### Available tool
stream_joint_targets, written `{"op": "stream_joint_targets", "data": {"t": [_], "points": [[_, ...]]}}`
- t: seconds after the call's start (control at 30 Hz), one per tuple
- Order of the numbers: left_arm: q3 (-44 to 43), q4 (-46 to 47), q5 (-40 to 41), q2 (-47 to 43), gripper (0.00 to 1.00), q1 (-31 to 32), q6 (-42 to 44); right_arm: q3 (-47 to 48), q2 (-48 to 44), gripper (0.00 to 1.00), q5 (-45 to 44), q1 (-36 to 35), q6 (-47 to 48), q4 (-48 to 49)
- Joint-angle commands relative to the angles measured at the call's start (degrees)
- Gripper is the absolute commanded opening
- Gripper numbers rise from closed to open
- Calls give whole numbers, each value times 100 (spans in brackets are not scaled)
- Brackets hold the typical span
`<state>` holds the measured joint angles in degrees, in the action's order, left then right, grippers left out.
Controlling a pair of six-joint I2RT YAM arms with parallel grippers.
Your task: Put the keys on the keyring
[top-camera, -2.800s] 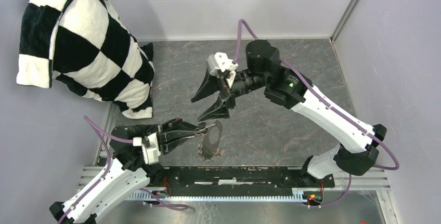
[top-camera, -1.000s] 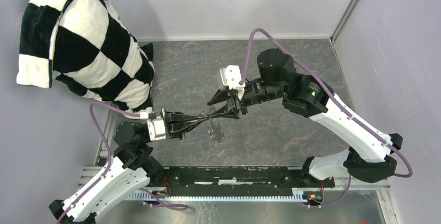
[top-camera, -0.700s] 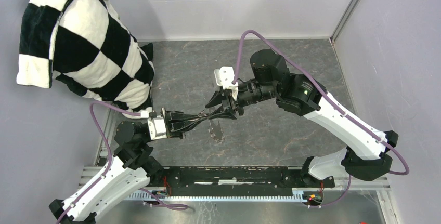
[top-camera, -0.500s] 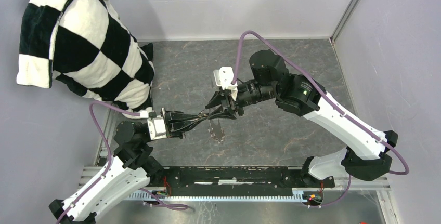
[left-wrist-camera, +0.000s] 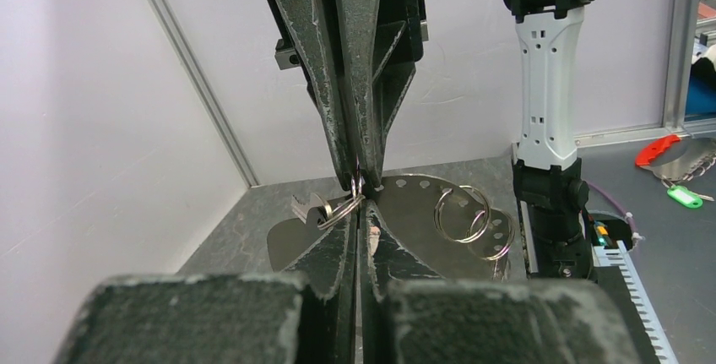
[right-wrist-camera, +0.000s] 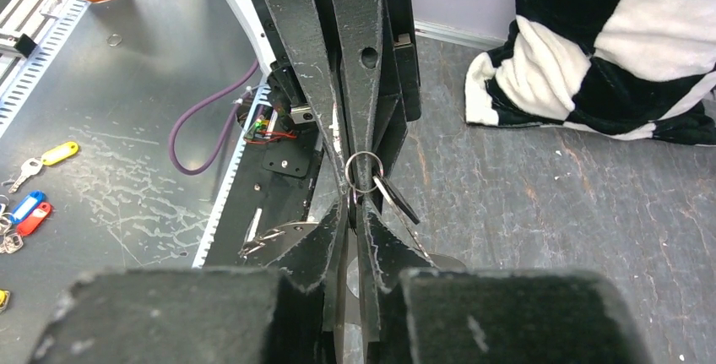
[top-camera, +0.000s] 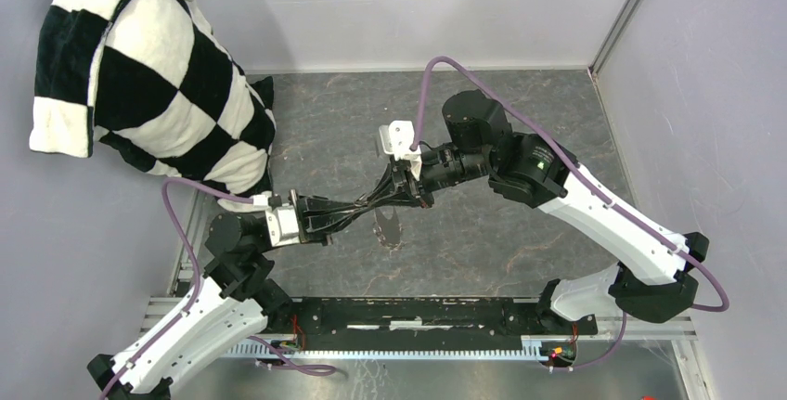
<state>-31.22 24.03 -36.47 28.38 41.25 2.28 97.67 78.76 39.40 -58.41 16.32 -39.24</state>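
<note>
Left pincer (left-wrist-camera: pixel 361 212) clamped tight on ring (right-wrist-camera: pixel 364 171), held midair above table (top-camera: pixel 483 233). Right pincer (right-wrist-camera: pixel 355 208) tip to tip with it, jaws nearly together at same ring; grip uncertain. Black key (right-wrist-camera: pixel 395 199) appears threaded, dangling. Red key on table: judged half done.

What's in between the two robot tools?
A small ring with a dark-headed key hanging on it, right where the left tool and right tool meet tip to tip. The right wrist view shows it best.
</note>
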Motion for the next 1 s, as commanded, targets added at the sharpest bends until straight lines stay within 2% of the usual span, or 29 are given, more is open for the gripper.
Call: {"op": "stream_joint_targets", "data": {"t": [0.0,0.1,0.2,0.37,0.43,0.6,0.67,0.73,0.77,0.97], "points": [[-325,406,53,40,2,5,-159,-93,-53,11,-138,-41,-12,139],[-332,373,28,49,2,5,-159,-236,-115,10,-146,-48,-21,282],[-378,266,2,83,2,5,-146,-296,-108,2,-186,-65,-30,332],[-452,207,9,132,2,6,-113,-352,-85,9,-264,-157,29,298],[-463,192,12,134,2,5,-108,-386,-118,1,-298,-161,47,319],[-466,124,72,126,2,5,-58,-456,-256,0,-608,-168,-68,498],[-472,-5,97,101,10,5,0,-556,-374,0,-615,-131,-252,680],[-471,-247,28,35,28,5,213,-687,-486,0,-460,-61,-493,899],[-456,-388,-50,-8,33,5,352,-753,-537,0,-422,-40,-612,986],[-391,-1086,-8,-224,41,5,671,-1151,-840,0,-534,-11,-927,1335]]}}
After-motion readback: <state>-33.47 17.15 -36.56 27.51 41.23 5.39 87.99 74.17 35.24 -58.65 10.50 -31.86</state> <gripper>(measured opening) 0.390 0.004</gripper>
